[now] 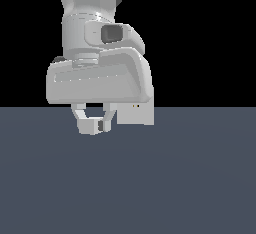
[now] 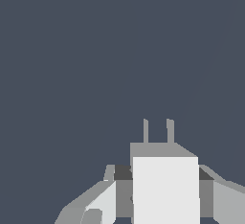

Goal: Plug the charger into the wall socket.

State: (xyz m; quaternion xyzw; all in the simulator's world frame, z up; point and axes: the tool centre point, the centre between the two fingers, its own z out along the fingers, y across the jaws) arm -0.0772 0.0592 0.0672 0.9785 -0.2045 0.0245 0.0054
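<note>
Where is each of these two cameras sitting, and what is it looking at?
Exterior view: off the arm, low, facing the claw side-on; the wrist and hand fill it, the wall socket shows behind.
Wrist view: on the wrist, looking along the fingers over the dark floor.
Shared: the charger clamped in the claw; a grey corner at the wrist view's edge may be the socket.

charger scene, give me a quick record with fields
charger: white block held between the gripper fingers, two grey prongs pointing out ahead
gripper: shut on the charger, low over the floor
wall socket: light grey upright block with two tiny holes, partly hidden behind the gripper body
plugged in: not yet, prongs in open air
floor: dark blue-grey
</note>
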